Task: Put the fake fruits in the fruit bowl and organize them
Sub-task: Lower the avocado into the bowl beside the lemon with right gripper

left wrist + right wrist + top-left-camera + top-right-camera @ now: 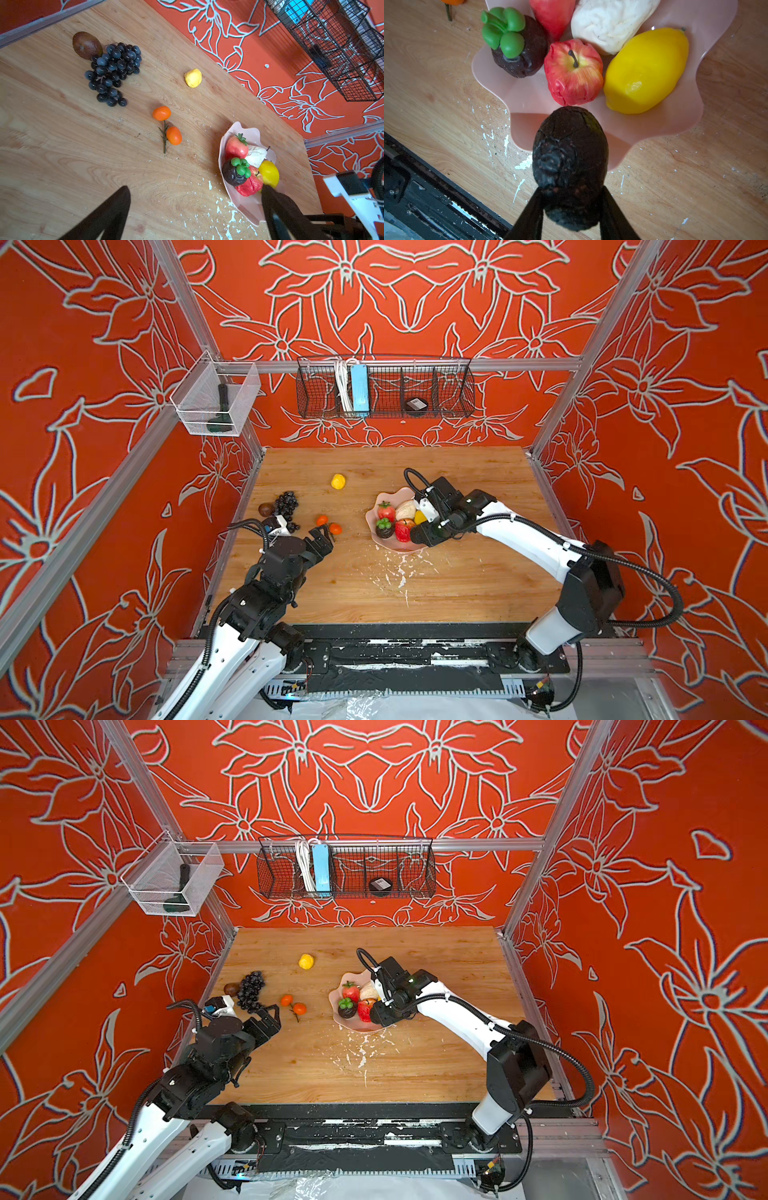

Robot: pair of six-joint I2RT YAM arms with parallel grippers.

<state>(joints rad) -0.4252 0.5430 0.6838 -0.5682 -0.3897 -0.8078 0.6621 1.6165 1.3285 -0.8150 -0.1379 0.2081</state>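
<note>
The right end effector (572,190) is clamped partway closed on one end of a dark avocado (569,158). The avocado's long axis runs straight out from the grip. Its free end points over the rim of the fruit bowl (691,116) toward the apple (574,72). The left end effector (196,188) gapes wide, empty, above the counter (62,145).

Wooden table (457,593), pink bowl (248,205), black grapes (286,504) touching brown fruit (264,509), yellow lemon (338,481), two stemmed oranges (174,135), white flecks (402,581)
</note>
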